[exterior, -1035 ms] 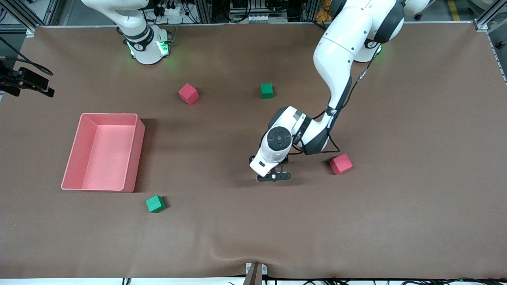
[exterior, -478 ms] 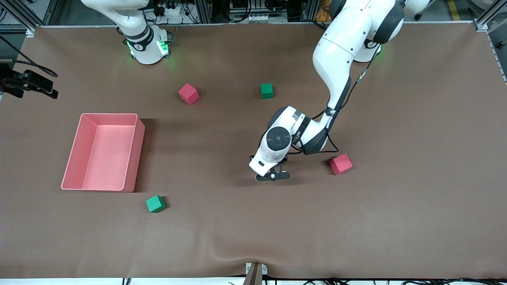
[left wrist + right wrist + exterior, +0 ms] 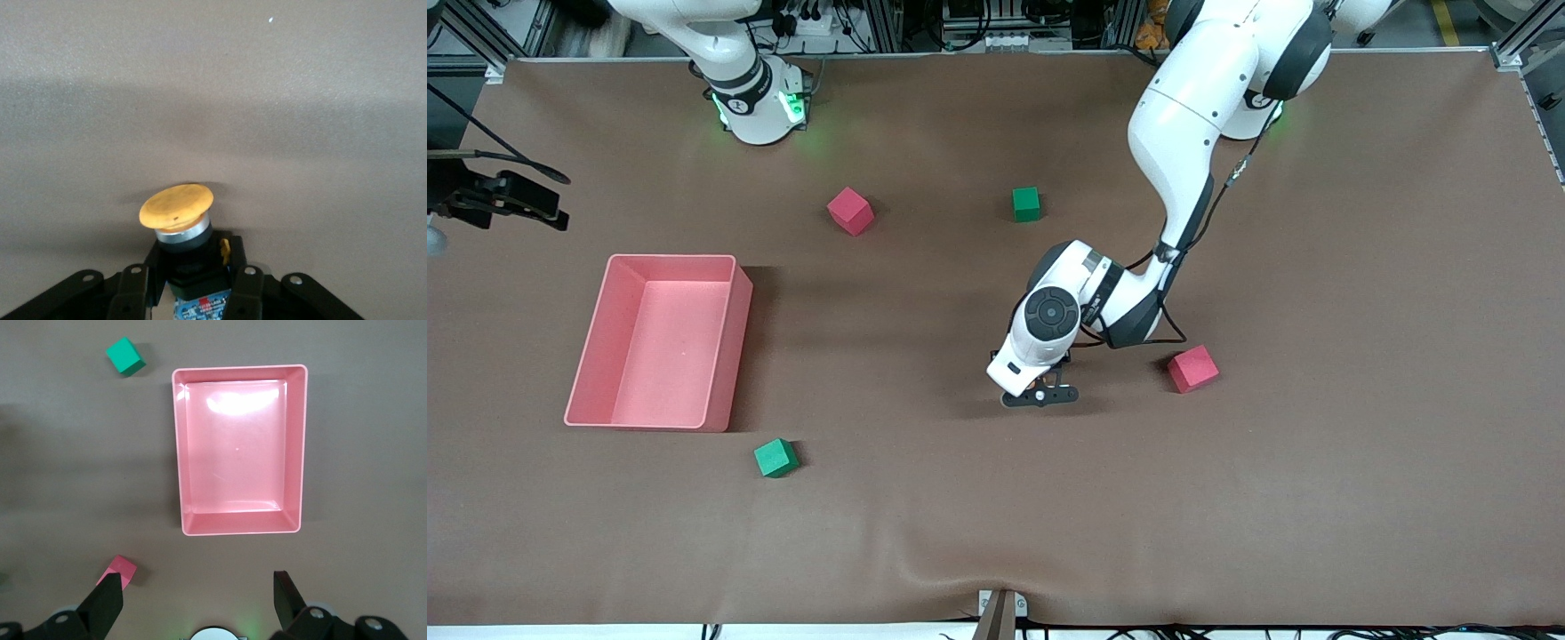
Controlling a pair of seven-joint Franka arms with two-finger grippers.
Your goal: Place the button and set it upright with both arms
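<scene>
While the left gripper [image 3: 193,293] sits low on the brown cloth table [image 3: 1316,462], its fingers clamp the small orange-capped, black-bodied button [image 3: 179,215], seemingly tilted; the right gripper [image 3: 200,607] hangs wide apart above the pink plastic tray [image 3: 297,453].

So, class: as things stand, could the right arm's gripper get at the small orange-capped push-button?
Probably not yet. The left gripper is shut on the orange-capped push-button, its fingers flanking the black body. The right gripper hangs open above the pink rectangular tray, well away; only the cap is free.
</scene>
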